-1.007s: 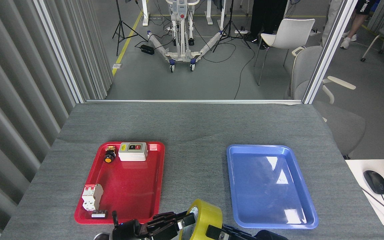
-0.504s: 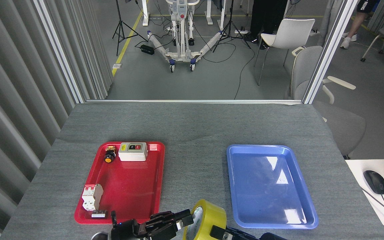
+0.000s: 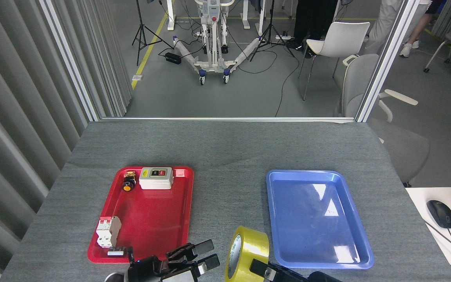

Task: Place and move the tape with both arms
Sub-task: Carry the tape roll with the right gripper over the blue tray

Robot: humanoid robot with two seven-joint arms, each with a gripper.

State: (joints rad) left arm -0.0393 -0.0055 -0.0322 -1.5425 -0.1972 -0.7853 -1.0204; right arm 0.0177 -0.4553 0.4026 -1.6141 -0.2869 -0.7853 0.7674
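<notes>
Between trays, near tabletop [image 3: 229,152] edge: tape [image 3: 248,252] now clear of left tool [image 3: 206,254] | left fingers spread, empty | right tool [image 3: 262,270] pinching tape from below.

A robotics lab or test bay, it seems: a grey felt-topped desk [image 3: 225,149] walled by partition panels [image 3: 22,98]; beyond, tripods [image 3: 143,31], floor cables [image 3: 284,86], a wheeled white rig [image 3: 211,47], office chairs [image 3: 339,41].
</notes>
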